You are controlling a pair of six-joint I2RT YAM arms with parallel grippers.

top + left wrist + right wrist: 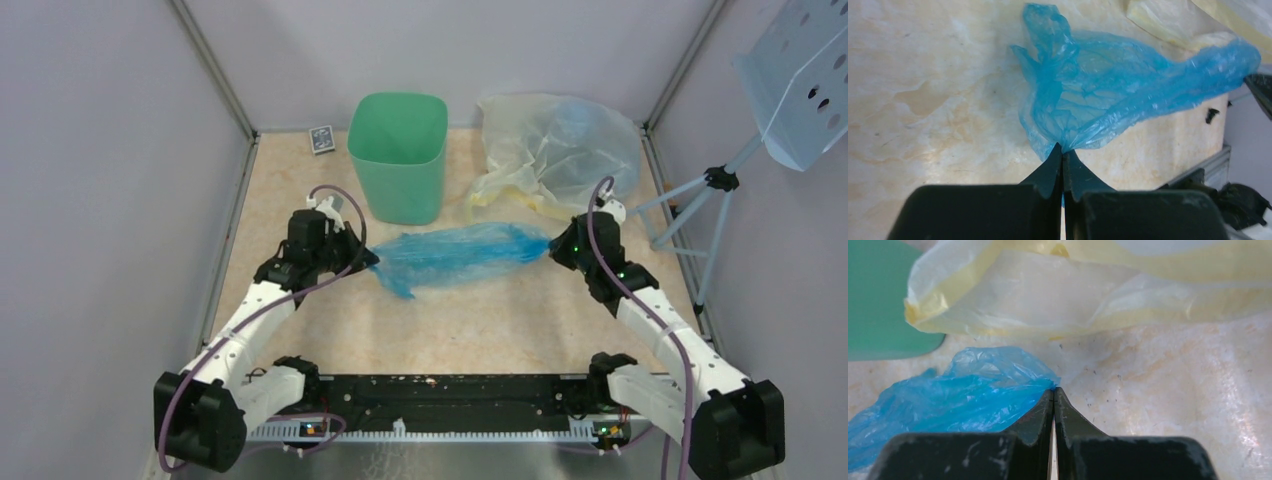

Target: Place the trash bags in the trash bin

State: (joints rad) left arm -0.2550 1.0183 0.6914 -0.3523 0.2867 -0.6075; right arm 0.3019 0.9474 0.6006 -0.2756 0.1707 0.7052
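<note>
A light blue trash bag (455, 255) is stretched across the middle of the table between my two grippers. My left gripper (368, 258) is shut on its left end; the left wrist view shows the bag (1098, 95) pinched at the tips of that gripper (1063, 152). My right gripper (553, 246) is shut on the bag's right end, the plastic (958, 390) caught at the tips of that gripper (1054, 390). The green trash bin (398, 155) stands upright just behind the bag. A pale yellowish and clear bag (555, 150) lies at the back right, also showing in the right wrist view (1073, 295).
A small dark card box (321, 139) lies at the back, left of the bin. A tripod with a perforated panel (800, 80) stands at the table's right edge. Metal frame rails (235, 200) run along both side edges of the table.
</note>
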